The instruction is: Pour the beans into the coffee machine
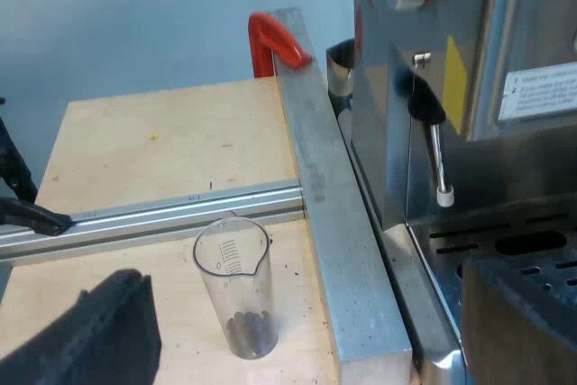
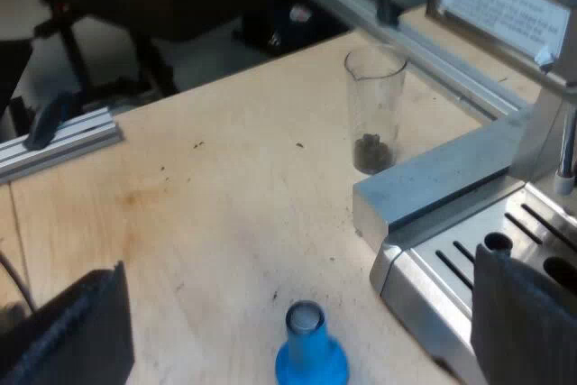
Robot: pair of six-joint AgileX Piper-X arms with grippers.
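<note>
Pale wooden surface [image 1: 162,151]. The espresso machine [image 1: 469,87] stands on it. The measuring glass [image 1: 236,299] is upright near the machine's base, with beans [image 1: 251,326] at its bottom. The left gripper [image 1: 302,286] is released and judged nearer, the glass just ahead of its gap. The right gripper [image 2: 297,263] is released, farther from the glass.

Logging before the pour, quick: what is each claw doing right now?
Left claw: open, holding nothing; the measuring glass stands free ahead of it.
Right claw: open, holding nothing.
</note>
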